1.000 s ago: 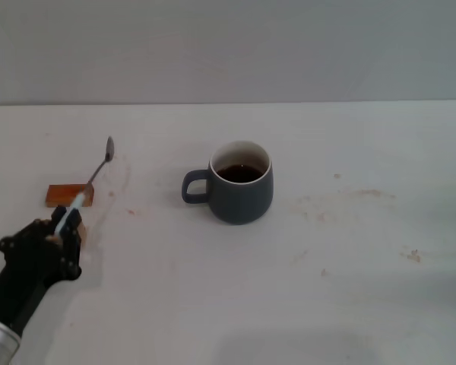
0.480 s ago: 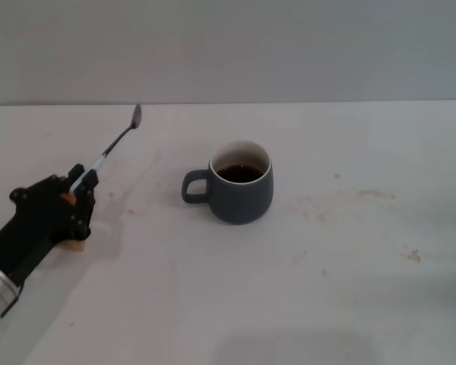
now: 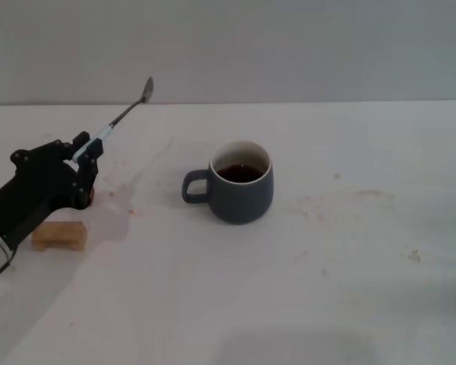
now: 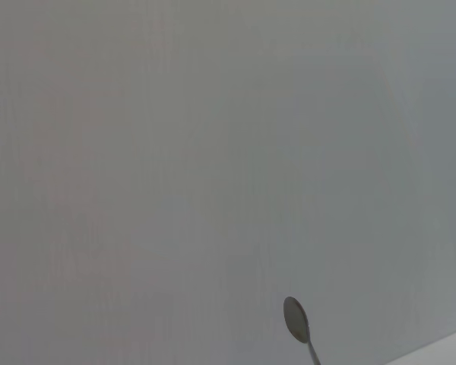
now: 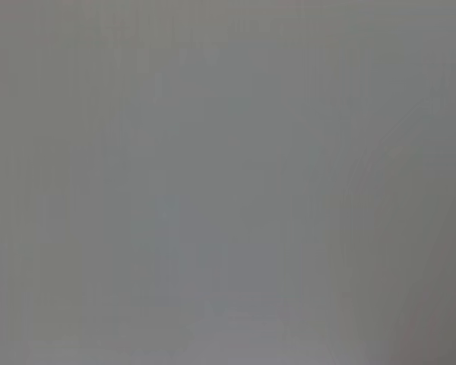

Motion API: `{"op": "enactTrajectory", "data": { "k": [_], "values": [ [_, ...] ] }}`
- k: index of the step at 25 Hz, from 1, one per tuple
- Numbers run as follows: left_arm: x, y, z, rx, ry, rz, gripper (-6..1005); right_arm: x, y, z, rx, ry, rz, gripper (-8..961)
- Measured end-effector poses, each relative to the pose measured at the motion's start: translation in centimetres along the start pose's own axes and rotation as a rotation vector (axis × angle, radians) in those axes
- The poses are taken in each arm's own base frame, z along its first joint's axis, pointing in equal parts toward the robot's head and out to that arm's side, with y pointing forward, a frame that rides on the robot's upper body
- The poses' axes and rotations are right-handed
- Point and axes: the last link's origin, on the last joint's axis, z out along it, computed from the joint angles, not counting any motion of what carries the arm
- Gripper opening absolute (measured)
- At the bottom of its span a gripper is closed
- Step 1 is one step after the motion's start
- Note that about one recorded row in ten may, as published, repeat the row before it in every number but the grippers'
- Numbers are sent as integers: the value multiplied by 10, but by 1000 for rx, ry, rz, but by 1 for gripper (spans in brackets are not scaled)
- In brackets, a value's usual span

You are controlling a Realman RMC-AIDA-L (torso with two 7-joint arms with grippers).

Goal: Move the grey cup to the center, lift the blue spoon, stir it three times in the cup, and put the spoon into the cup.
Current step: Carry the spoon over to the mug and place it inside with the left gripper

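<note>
Left hand (image 3: 85, 156), raised over the worktop's (image 3: 349, 289) left side, pinching the pale handle of the blue spoon (image 3: 125, 114), its metal bowl tilted up and away; wooden block (image 3: 58, 234) beneath the arm; grey cup (image 3: 242, 190), dark liquid inside, at centre, handle facing the hand.

I count one grey cup (image 3: 242, 192) and one blue spoon (image 3: 120, 118). I see one wooden block (image 3: 58, 234) fully, at the near left. Only one of my grippers, the left gripper (image 3: 85, 156), is in view.
</note>
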Motion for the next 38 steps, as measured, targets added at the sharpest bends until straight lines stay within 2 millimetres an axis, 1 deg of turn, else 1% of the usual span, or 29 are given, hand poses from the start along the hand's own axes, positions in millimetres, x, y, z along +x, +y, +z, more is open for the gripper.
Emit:
{"op": "enactTrajectory", "data": {
  "k": [6,14,15,16,17,18,20,22,24,26,27,28,29,31,32,36,38],
  "values": [
    [5,-4,3,-3,-16,14,150,1,-1,-3,4,1,4,-2],
    [5,-8,6,26,-26,9,153,2,1,-5,4,1,20,-2],
    [7,-15,11,106,-49,-32,153,2,1,-5,4,1,20,-2],
    [7,-15,11,106,-49,-32,153,2,1,-5,4,1,20,-2],
    [9,-18,14,148,-60,-47,153,2,1,-5,4,1,21,-2],
    [9,-17,19,182,-82,-17,154,2,2,-5,3,0,23,-2],
    [11,-14,24,179,-110,30,154,2,3,-6,3,0,30,-2],
    [11,-14,24,179,-110,30,155,3,3,-6,3,0,30,-2],
    [18,-12,29,160,-113,47,155,3,2,-7,4,0,29,-2],
    [25,-11,29,154,-99,50,156,3,2,-7,5,0,29,-2],
    [32,-10,30,149,-84,50,156,3,2,-7,6,0,29,-2],
    [32,-10,30,149,-84,50,157,3,2,-7,6,0,29,-2],
    [38,-7,32,142,-85,53,157,3,1,-7,6,1,29,-2],
    [41,-6,33,138,-96,56,158,3,1,-7,6,1,29,-2],
    [44,-3,37,130,-127,71,158,3,1,-7,6,1,29,-2],
    [47,0,40,123,-150,89,159,3,1,-7,7,1,28,-2],
    [54,4,41,110,-155,102,160,3,0,-8,8,2,27,-2]
  ]
}}
